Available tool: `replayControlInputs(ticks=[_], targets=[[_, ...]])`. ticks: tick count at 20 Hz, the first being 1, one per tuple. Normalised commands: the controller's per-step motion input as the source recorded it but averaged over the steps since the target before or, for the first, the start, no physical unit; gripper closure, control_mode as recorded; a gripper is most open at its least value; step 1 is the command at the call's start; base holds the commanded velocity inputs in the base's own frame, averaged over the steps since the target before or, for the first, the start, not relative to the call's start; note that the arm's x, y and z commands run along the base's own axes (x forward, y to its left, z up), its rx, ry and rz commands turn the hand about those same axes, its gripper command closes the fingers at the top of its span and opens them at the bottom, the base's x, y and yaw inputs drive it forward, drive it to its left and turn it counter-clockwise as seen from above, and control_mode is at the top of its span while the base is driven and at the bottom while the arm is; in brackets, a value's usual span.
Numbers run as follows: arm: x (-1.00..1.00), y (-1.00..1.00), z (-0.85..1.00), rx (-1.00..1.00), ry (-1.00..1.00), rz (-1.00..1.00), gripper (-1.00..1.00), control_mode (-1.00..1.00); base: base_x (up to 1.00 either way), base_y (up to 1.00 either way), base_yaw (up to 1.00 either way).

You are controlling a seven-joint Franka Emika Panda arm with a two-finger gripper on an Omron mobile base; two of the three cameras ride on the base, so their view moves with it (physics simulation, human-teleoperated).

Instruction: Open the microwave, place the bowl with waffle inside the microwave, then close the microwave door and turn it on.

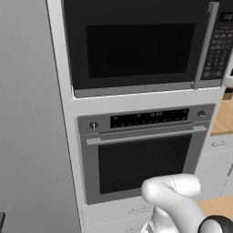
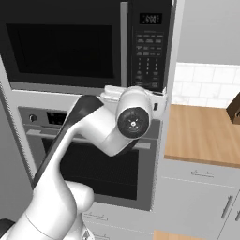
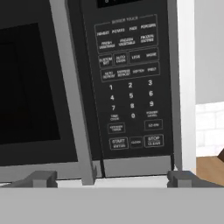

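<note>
The gripper [image 3: 111,178] hangs spread wide and empty, level with the microwave's [image 1: 136,45] lower edge. Just ahead and slightly left of centre stands the door's upright silver handle [image 3: 72,87], running vertically, with the keypad [image 3: 129,87] to its right; the door is shut.

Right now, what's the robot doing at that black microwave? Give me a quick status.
Gripper open, empty, facing the dark keypad strip. Black windowed microwave door shut, vertical silver handle untouched. Nothing in the way.

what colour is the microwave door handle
Silver-grey; the handle shows best in the hand view.
</note>
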Motion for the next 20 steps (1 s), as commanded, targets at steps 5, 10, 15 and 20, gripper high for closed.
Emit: replayControlInputs(ticks=[5,10,15,20], targets=[[-0.01,0.30,0.00,-0.03,-0.15,0.00,-1.00,-1.00,0.00,0.00,0.00],[0.00,0.00,0.00,0.00,0.00,0.01,-1.00,-1.00,0.00,0.00,0.00],[0.00,0.00,0.00,0.00,-0.01,0.00,-1.00,-1.00,0.00,0.00,0.00],[0.00,0.00,0.00,0.00,-0.01,0.00,-1.00,-1.00,0.00,0.00,0.00]])
